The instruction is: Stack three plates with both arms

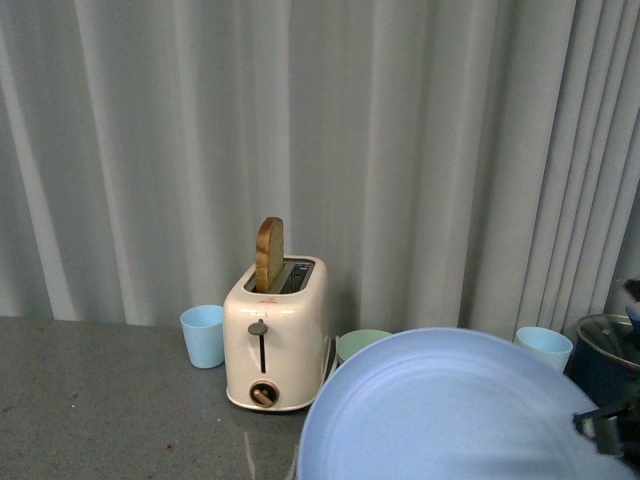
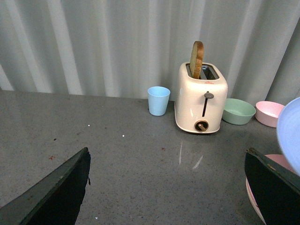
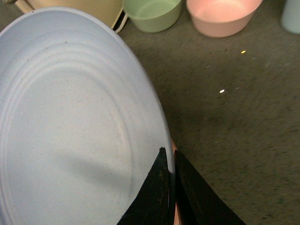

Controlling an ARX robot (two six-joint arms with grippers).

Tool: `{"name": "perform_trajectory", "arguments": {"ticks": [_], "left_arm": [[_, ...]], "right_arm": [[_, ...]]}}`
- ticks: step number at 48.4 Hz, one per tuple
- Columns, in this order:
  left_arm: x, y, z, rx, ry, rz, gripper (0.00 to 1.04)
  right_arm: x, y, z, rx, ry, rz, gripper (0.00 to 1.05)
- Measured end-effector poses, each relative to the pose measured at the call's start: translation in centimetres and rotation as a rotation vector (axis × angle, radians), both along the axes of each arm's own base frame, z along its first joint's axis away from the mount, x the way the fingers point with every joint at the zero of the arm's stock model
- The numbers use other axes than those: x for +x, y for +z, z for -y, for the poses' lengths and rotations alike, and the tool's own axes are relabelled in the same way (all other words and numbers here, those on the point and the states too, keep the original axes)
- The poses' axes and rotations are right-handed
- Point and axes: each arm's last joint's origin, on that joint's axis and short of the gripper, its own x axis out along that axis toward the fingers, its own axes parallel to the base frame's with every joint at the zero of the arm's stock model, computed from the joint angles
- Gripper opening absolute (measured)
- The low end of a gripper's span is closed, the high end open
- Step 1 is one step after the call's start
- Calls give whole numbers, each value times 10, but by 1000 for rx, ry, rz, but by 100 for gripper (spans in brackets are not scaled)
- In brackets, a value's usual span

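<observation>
FRONT VIEW
Light blue plate: the light blue plate [image 1: 450, 410] fills the lower right, v. close to cam, tilted w/ its ringed face toward cam; it hides the surface below it.
Right claw: the right claw [image 1: 590, 428] shows as black parts at the plate's right rim; grip can't be read here.
Backdrop: toaster [image 1: 275, 335] upright on the grey surface [image 1: 100, 400], toast slice [image 1: 268, 253] standing up out of one slot. Blue cup [image 1: 203, 335] just left of the toaster, green bowl [image 1: 362, 345] just right of it, partly behind the plate rim. Second blue cup [image 1: 543, 347] further right, near a dark pot [image 1: 605, 350] at the frame edge. Pale curtain [image 1: 400, 150] behind everything.

LEFT WRIST VIEW
Left claw: the left claw [image 2: 167, 154] is spread wide, nothing btwn its two dark fingers [image 2: 56, 192], bare surface under the gap.
Plates: the light blue plate's rim [image 2: 289, 136] cuts in at the frame edge, off the surface. Pink plate [image 2: 280, 161] lies flat on the surface below it, partly behind one finger.
Others: toaster, blue cup, green bowl and pink bowl [image 2: 269, 113] in a row along the curtain.

RIGHT WRIST VIEW
Right claw: pressed together on the light blue plate's rim [image 3: 70, 122], one finger [image 3: 154, 197] on each side, pinching it.
Plate position: held tilted above the surface, near the toaster and both bowls.
Pinkish sliver by the fingers: too small to tell.
</observation>
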Motion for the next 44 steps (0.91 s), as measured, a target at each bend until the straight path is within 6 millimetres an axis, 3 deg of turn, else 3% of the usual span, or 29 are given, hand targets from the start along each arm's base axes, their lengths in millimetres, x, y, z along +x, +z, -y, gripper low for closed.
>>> {"name": "perform_trajectory", "arguments": {"ticks": [8, 14, 44], "left_arm": [[0, 0, 0, 0, 0, 0, 98], [0, 0, 0, 0, 0, 0, 98], [0, 0, 0, 0, 0, 0, 98]], "right_arm": [[1, -23, -23, 38, 32, -66, 3], [0, -38, -28, 60, 30, -117, 3], [-8, -72, -7, 94, -57, -204, 3]]}}
